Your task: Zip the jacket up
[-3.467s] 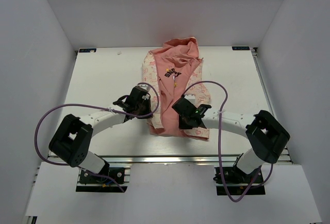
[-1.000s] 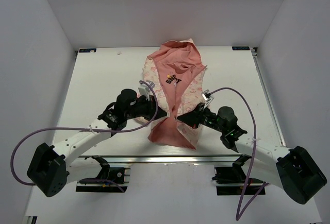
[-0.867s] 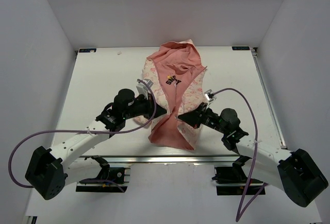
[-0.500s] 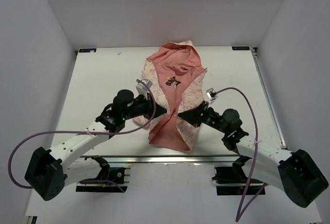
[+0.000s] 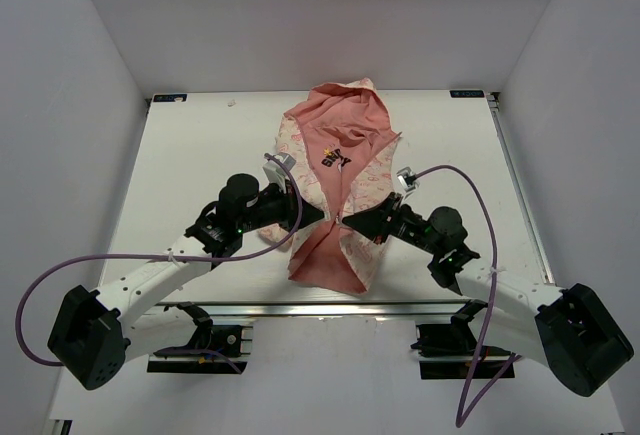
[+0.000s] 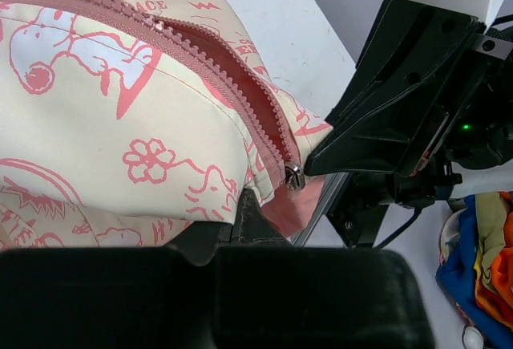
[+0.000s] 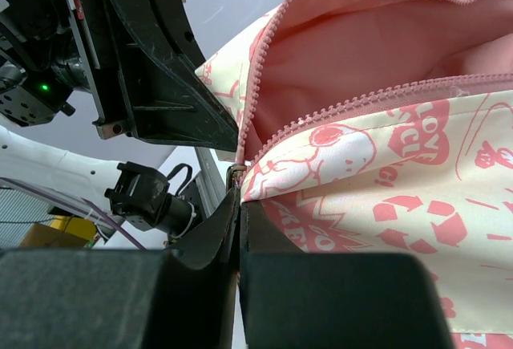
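The jacket [image 5: 340, 170] lies mid-table, hood at the far end, salmon lining open in a V, with the near hem raised. My left gripper [image 5: 320, 217] is shut on the left front panel by the bottom of the zipper. My right gripper [image 5: 348, 223] is shut on the right panel, almost touching the left one. In the left wrist view, my left gripper [image 6: 244, 206] pinches the cream printed fabric just below the metal slider [image 6: 294, 175]. In the right wrist view, my right gripper [image 7: 240, 201] pinches the panel's lower corner by a metal zipper end [image 7: 235, 174].
The white table [image 5: 180, 155] is enclosed by white walls on three sides. An aluminium rail [image 5: 320, 307] runs along the near edge. Purple cables [image 5: 470, 190] loop off both arms. Coloured cloth [image 6: 485, 245] lies off the table.
Both grippers have taken hold of the jacket's lower front edges and raised the hem. In the last second they have barely moved, nearly tip to tip.
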Robot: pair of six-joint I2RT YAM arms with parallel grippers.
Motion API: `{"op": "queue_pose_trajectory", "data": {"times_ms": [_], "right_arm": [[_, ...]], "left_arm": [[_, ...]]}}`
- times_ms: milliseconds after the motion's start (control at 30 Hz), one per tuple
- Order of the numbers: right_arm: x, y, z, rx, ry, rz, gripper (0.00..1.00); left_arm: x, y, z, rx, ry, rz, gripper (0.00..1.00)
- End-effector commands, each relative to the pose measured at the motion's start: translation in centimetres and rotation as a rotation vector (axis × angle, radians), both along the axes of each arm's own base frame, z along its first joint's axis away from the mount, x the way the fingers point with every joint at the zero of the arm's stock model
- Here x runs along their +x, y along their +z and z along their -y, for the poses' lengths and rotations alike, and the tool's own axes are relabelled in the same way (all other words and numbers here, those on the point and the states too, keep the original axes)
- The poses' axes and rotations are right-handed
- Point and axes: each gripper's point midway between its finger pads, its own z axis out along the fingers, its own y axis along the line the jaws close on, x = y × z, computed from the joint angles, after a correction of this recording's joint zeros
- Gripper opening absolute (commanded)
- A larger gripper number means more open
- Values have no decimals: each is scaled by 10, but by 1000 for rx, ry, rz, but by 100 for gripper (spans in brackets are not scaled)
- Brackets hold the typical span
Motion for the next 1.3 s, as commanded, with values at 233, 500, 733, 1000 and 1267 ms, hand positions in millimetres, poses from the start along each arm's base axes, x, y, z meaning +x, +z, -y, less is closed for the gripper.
{"op": "queue_pose_trajectory", "data": {"times_ms": [233, 500, 733, 1000, 1267], "right_arm": [[5, 34, -5, 62, 9, 88, 0], [6, 34, -6, 65, 8, 85, 0], [9, 38, -4, 95, -18, 84, 0], [11, 41, -7, 97, -9, 91, 0], [16, 40, -10, 61, -10, 84, 0]], "left_arm": [[-3, 13, 5, -32, -32, 33, 0], [-5, 12, 5, -35, -39, 29, 0], [-7, 11, 6, -35, -54, 24, 0], [-13, 4, 7, -27, -88, 11, 0], [-23, -11, 6, 54, -139, 39, 0]]}}
